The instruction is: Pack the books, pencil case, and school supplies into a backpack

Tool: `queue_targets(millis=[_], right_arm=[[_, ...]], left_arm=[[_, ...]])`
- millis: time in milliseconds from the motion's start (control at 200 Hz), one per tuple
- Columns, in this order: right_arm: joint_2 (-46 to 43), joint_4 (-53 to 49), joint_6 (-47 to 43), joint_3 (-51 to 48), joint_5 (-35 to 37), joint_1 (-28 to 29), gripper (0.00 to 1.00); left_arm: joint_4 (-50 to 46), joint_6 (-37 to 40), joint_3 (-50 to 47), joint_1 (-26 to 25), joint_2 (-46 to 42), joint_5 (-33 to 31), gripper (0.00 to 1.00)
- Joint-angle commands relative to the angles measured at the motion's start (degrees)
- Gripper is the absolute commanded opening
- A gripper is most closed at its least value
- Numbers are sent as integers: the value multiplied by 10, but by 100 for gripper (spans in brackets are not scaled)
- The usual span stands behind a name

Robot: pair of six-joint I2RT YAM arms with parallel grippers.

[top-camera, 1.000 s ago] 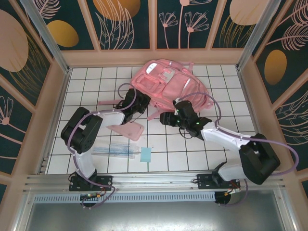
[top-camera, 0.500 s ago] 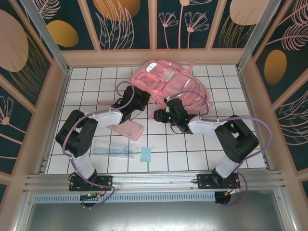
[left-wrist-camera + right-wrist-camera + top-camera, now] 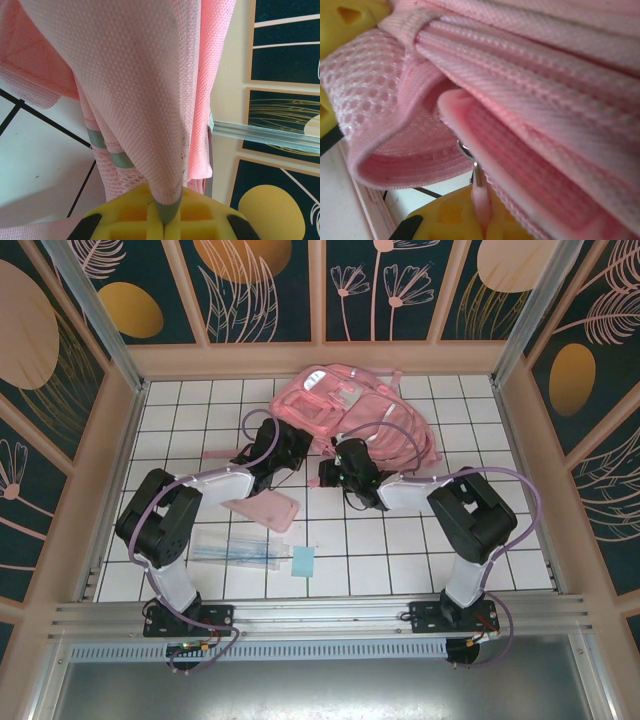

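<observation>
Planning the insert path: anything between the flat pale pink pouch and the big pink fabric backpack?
Yes: the left arm's black gripper crosses the line from the flat pale pink pouch to the large pink fabric backpack. The left gripper is shut on a backpack fabric edge, the right gripper on its zip pull.

Backpack (image 3: pixel 355 410) sits at 12 o'clock on the table (image 3: pixel 450 560). My left gripper (image 3: pixel 165 220) is on its 7 o'clock edge, my right gripper (image 3: pixel 482 220) just beside at 6. Pencil case (image 3: pixel 266 508) at 9, packet of sticks (image 3: pixel 232 551) at 8, pad (image 3: pixel 303 561) at the packet's 3 o'clock.
</observation>
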Motion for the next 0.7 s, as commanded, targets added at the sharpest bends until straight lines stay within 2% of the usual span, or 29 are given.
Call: queue_targets(millis=[0,155,385,505,570,695], right_arm=[[-30,-4,-19,-4,24,-3,0],[-84,-73,-38,-46,15,-14,0],[-181,-143,-43,-138,8,-54,0],[-232,-177,-56,-172,11,-83,0],[-258,-200,-67,-183,9,-125,0],[-296,-227,-84,-192,-8,-167,0]], left_arm=[[42,-7,4,-2,-38,-13,0],[35,13,5,5,-38,-37,0],[39,25,10,17,-23,-36,0],[34,34,12,18,-23,-36,0],[29,43,13,19,-25,-38,0],[16,64,18,28,-24,-37,0]])
